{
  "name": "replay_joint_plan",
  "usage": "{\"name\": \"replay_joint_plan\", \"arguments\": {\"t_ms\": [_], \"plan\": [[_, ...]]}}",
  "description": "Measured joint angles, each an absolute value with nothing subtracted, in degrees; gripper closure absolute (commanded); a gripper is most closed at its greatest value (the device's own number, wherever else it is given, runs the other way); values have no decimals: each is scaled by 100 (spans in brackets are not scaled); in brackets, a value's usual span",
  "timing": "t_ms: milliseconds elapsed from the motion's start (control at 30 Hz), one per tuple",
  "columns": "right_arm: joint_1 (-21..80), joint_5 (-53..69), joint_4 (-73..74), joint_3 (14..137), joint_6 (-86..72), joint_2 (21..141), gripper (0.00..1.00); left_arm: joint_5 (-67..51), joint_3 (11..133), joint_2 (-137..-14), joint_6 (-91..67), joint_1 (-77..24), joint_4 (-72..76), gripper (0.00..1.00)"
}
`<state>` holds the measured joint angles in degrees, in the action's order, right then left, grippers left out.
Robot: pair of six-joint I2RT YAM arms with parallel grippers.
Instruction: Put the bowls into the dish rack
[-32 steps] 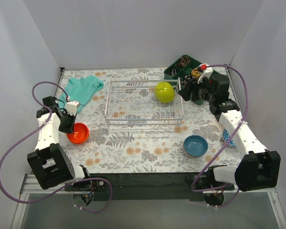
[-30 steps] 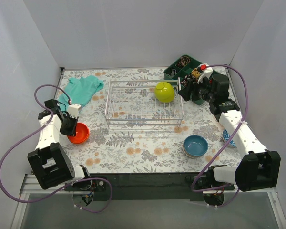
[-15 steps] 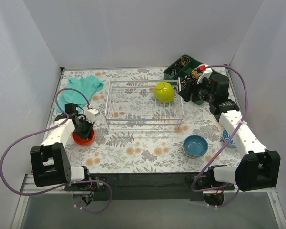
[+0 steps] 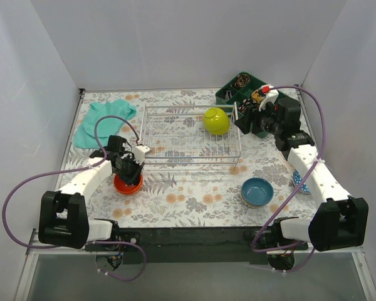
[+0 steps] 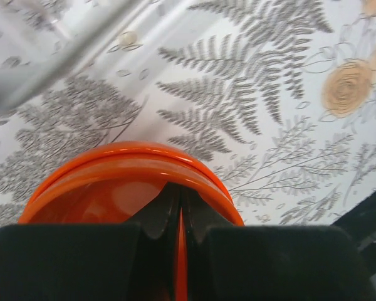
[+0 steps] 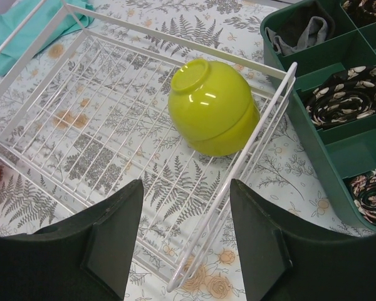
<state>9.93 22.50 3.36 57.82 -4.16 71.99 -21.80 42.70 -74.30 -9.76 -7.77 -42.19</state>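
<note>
ok so the left gripper point(image 4: 130, 168) is pinched down on the rim of the orange bowl point(image 4: 127, 185), which is just off the dish rack's point(image 4: 189, 135) 8 o'clock corner, outside it. The rack already has the yellow-green bowl point(image 6: 213, 106) upside down in its 2 o'clock corner. The blue bowl point(image 4: 257, 191) is on the table point(image 4: 194, 194) at about 5 o'clock from the rack, nobody touching it

What I'd worry about: it's a thin edge grip on one side of the rim, so the bowl could swing or slip out on the way up. The near rack wall is also right there, so if the bowl doesn't go high enough it could clip the wire and shove the whole rack. Just my guess though

The right gripper point(image 6: 185, 183) hangs at the rack's 3 o'clock end with its fingers spread wide and nothing between them. It's close to that wall and to the green tray point(image 6: 338, 157), so a bump there isn't impossible

View differences: the left wrist cam shows the fingers point(image 5: 158, 213) nearly together with the orange rim between them, which the top cam can't resolve. The top cam gives the layout, including the teal cloth point(image 4: 100, 119) at 10 o'clock. I can't tell from any of them if the orange bowl is off the table yet
</note>
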Motion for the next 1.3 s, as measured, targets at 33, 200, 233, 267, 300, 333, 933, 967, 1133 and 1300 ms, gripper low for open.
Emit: {"name": "replay_joint_plan", "arguments": {"t_ms": [33, 200, 233, 267, 300, 333, 933, 967, 1133, 1300], "plan": [[993, 2250, 333, 5774, -412, 7199, 34, -2204, 4268, -7411, -1079, -941, -4219, 100], [993, 2250, 362, 5728, -384, 7199, 34, -2349, 4254, -7330, -1446, -1503, -4217, 100], [993, 2252, 362, 5728, -377, 7199, 34, -2368, 4254, -7328, -1490, -1527, -4226, 100], [998, 2252, 366, 5725, -366, 7199, 34, -2386, 4261, -7328, -1527, -1525, -4252, 98], [998, 2257, 366, 5725, -353, 7199, 34, -2394, 4278, -7328, -1546, -1525, -4294, 96], [998, 2263, 373, 5728, -340, 7199, 34, -2399, 4316, -7328, -1555, -1525, -4359, 89], [4340, 3640, 2477, 7605, 3616, 8729, 36, -1109, 6855, -6598, -2576, 731, -4777, 34], [4515, 3651, 2565, 7839, 3776, 8941, 36, -1066, 6855, -6770, -2718, 869, -4797, 34], [5374, 3470, 2939, 8962, 4886, 10018, 36, -849, 6853, -6952, -3391, 1227, -4814, 33], [6145, 3295, 3538, 9878, 5787, 10923, 40, -801, 6853, -6672, -3848, 1400, -4766, 32]]}}
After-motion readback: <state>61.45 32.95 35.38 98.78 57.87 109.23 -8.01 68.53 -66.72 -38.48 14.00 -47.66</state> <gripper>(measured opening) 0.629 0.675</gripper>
